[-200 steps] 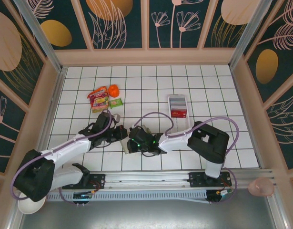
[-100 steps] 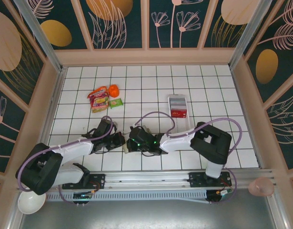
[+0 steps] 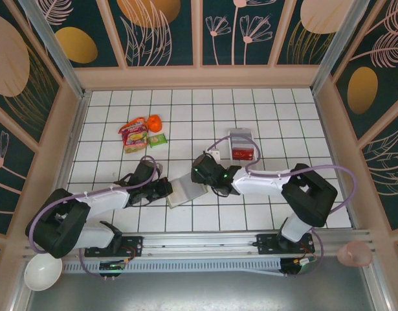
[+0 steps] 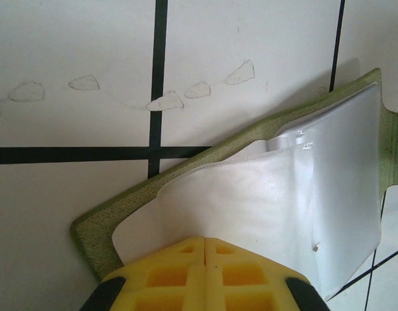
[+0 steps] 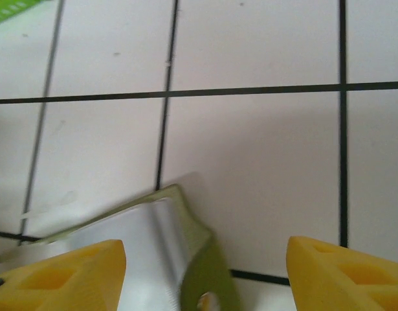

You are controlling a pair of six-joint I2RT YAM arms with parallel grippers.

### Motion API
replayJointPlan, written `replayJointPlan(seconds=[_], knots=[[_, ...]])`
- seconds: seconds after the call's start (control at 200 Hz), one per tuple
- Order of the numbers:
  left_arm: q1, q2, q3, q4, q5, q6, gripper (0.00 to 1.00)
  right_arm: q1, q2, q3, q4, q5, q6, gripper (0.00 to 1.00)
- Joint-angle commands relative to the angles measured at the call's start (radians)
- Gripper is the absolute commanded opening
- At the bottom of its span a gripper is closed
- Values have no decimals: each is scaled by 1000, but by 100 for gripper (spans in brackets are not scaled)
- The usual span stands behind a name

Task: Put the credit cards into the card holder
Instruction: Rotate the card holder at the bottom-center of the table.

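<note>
From above, the holder lies open on the counter, between the two end effectors. The left end effector touches its left edge; the right end effector hovers at its far right corner. The red cards sit in a tray well apart, farther back.

On the left wrist, the left end effector has its fingers together, over the near edge of the holder; whether they pinch it I cannot tell.

On the right wrist, the right end effector stands with fingers apart, and the corner and snap tab of the holder lie between them, untouched.
</note>
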Motion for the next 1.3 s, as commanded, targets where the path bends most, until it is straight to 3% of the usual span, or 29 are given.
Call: replayJointPlan(seconds=[0.0,0.16,0.26,0.44,0.581,0.786,0.966,1.296], knots=[[2,3,-18,-91,-87,21,0,-17,39,22,-15,6,-67,67],[3,-32,-20,-122,-85,19,0,-25,69,45,22,-57,-116,64],[2,-61,-25,-127,-70,14,0,-26,85,58,-5,-57,-119,56],[2,-118,-20,-129,-43,2,0,-14,58,40,-12,-70,-108,16],[2,-133,25,-147,27,37,0,4,46,38,-49,-44,-81,0],[2,-147,112,-199,16,76,0,27,17,22,-83,-3,-5,0],[0,-63,174,-199,62,107,0,44,-13,17,-126,45,54,0],[-12,30,207,-213,10,150,0,48,-59,-11,-152,69,116,0]])
